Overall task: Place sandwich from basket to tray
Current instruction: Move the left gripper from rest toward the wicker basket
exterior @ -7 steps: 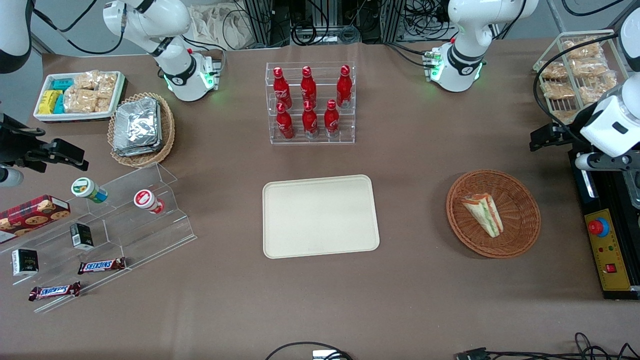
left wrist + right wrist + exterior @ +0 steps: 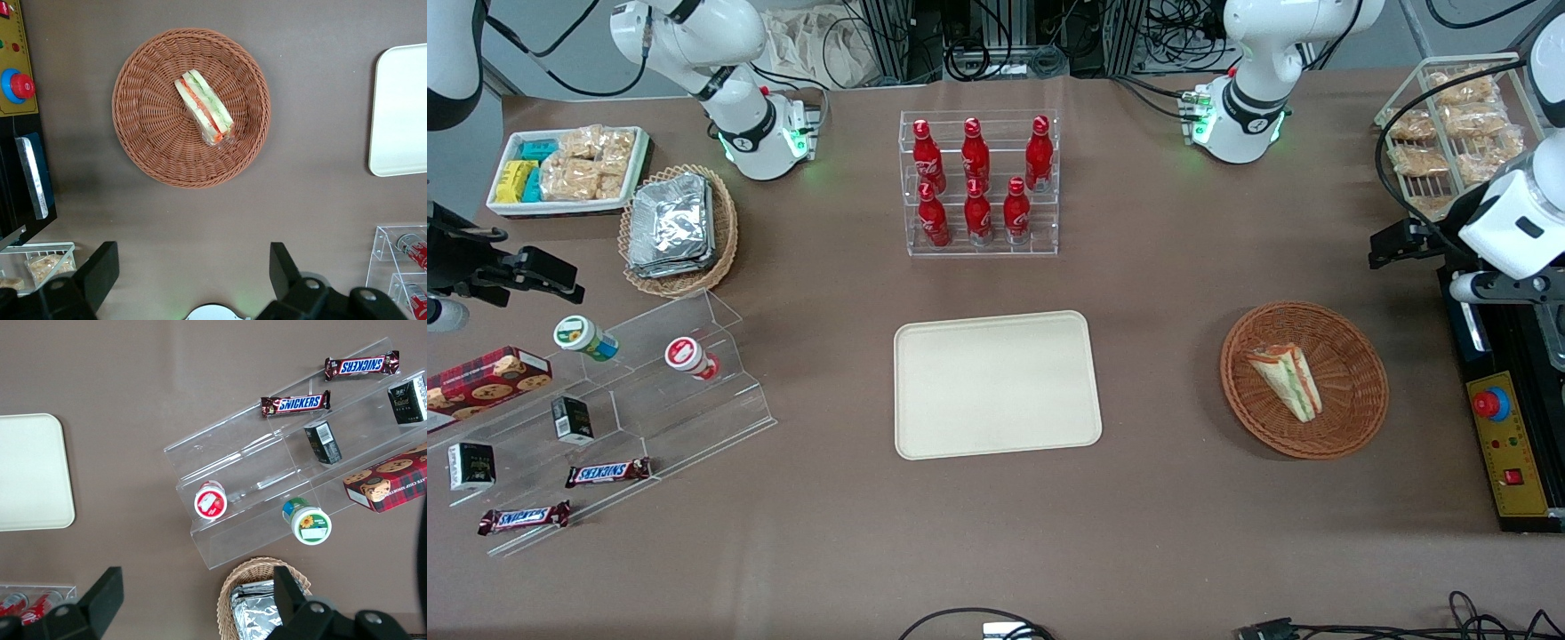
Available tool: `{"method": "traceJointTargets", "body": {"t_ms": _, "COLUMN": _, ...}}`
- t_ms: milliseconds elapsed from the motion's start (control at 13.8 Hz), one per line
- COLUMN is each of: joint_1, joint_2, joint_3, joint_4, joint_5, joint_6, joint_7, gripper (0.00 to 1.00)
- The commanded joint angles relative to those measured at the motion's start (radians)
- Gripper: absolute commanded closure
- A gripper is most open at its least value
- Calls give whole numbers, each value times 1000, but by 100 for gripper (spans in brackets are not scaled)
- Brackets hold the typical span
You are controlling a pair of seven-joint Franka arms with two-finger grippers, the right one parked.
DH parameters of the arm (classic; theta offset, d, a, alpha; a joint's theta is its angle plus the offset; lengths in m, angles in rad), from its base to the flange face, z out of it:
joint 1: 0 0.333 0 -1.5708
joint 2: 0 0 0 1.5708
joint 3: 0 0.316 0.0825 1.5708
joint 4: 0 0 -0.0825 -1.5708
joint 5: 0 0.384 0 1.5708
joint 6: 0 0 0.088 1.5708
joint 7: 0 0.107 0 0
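Sandwich [image 2: 1286, 380] lying in the basket [image 2: 1352, 425], slantwise on the weave, wrapped in clear film, filling edge up. Basket on the brown table [image 2: 1156, 516], toward the working arm's end, well apart from the tray [image 2: 996, 384]. Tray bare, nearer the front camera than the bottle rack [image 2: 980, 184]. Gripper [image 2: 193, 273] held high, above bare table beside the basket, farther from the front camera than it. Jaws spread wide, holding nothing.
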Motion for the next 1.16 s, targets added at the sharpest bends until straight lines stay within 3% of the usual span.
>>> {"method": "traceJointTargets", "body": {"t_ms": 0, "joint_1": 3, "joint_2": -13, "joint_3": 0, "joint_4": 0, "joint_5": 3, "joint_6": -13, "joint_7": -18, "gripper": 0}}
{"method": "traceJointTargets", "body": {"t_ms": 582, "joint_1": 4, "joint_2": 126, "joint_3": 0, "joint_4": 59, "joint_5": 3, "joint_6": 13, "joint_7": -178, "gripper": 2}}
{"method": "traceJointTargets", "body": {"t_ms": 1091, "joint_1": 3, "joint_2": 327, "joint_3": 11, "joint_4": 46, "joint_5": 41, "joint_6": 173, "joint_7": -287, "gripper": 2}}
